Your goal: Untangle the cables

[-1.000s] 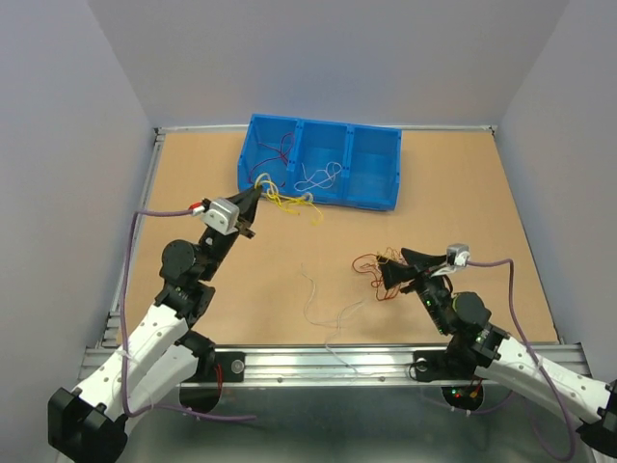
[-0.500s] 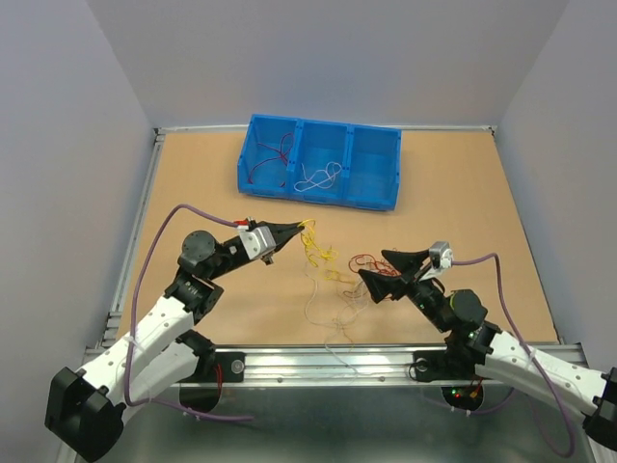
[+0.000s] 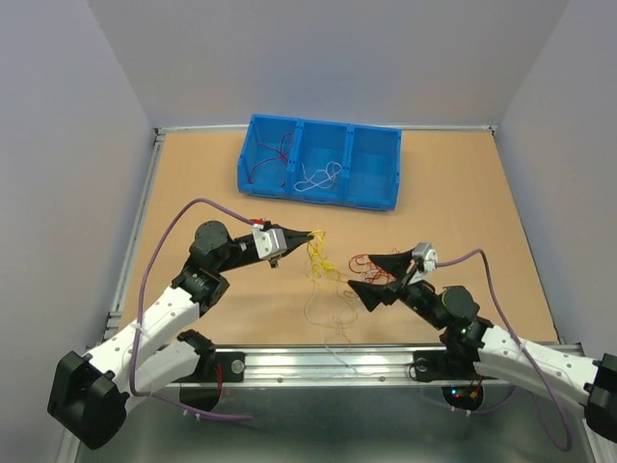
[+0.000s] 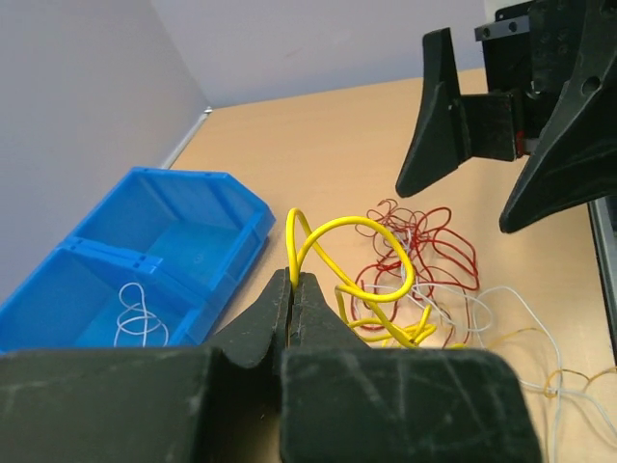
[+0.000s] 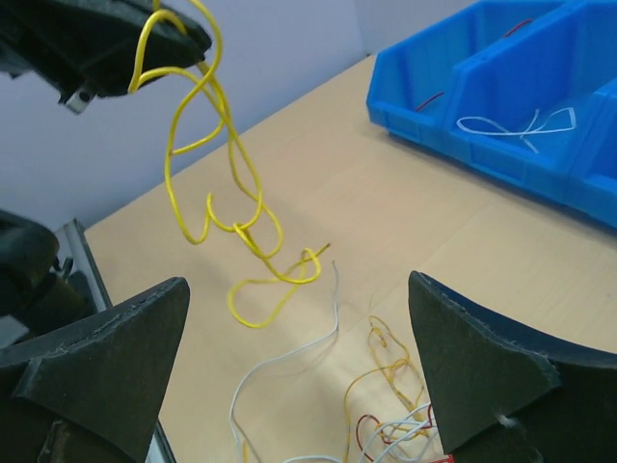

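Note:
My left gripper (image 3: 310, 234) is shut on a yellow cable (image 3: 321, 258) and holds it above the table; the cable hangs in curls from the fingertips (image 4: 292, 280). The yellow cable (image 5: 207, 125) hangs in front of my right gripper. My right gripper (image 3: 362, 272) is open and empty, just right of the hanging cable, above a clump of red cables (image 3: 374, 266). Thin white cables (image 3: 323, 309) lie on the table below. The left wrist view shows the red clump (image 4: 434, 241) under the right gripper (image 4: 458, 207).
A blue bin (image 3: 323, 123) with three compartments stands at the back. Its left compartment holds a red cable (image 3: 275, 159), its middle one a white cable (image 3: 318, 177). A thin dull-yellow wire (image 5: 386, 371) lies on the table by the thin white cables.
My left gripper has carried the yellow cable from the bin's front edge to the table's middle. My right gripper has moved left towards it, still open.

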`<state>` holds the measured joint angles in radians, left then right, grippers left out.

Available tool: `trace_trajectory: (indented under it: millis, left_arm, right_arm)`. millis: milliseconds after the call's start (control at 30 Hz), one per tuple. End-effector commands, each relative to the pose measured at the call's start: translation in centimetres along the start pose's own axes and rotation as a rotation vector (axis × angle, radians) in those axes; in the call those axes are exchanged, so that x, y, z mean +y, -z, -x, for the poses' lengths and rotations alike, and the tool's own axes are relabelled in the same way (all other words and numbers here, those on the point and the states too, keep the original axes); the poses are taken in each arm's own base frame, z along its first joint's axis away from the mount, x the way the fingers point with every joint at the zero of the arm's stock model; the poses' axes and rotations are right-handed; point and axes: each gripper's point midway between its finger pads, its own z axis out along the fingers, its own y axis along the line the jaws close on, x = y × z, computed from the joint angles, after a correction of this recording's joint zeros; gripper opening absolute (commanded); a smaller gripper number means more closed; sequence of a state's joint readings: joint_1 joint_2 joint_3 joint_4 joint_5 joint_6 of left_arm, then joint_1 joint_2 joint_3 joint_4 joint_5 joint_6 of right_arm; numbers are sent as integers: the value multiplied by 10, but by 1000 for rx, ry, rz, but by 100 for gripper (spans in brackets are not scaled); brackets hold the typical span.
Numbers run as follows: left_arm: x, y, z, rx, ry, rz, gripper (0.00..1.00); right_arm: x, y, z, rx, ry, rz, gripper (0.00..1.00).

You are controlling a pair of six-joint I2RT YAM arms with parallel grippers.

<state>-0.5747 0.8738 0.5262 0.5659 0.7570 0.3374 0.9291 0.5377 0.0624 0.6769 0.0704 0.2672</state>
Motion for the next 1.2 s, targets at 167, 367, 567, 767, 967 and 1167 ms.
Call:
trace_trajectory:
  millis: [167, 367, 567, 767, 967, 1167]
  left_arm:
    - [-9, -7, 28, -58, -66, -93, 0]
    - [-12, -8, 26, -50, -63, -106, 0]
    - [-14, -9, 25, -41, -52, -125, 0]
    - [-14, -8, 29, -46, -58, -124, 0]
    - [75, 5, 27, 4, 3, 375, 42]
    - [101, 22, 24, 0, 21, 525, 89]
  right_arm:
    - [39, -31, -14, 107, 124, 238, 100]
    - [53, -73, -36, 219, 139, 322, 100]
    - [52, -105, -36, 203, 146, 301, 99]
    - [57, -119, -27, 184, 129, 311, 1]
    - [-1, -117, 8, 80, 86, -71, 1]
    - [-69, -117, 43, 23, 158, -503, 1]
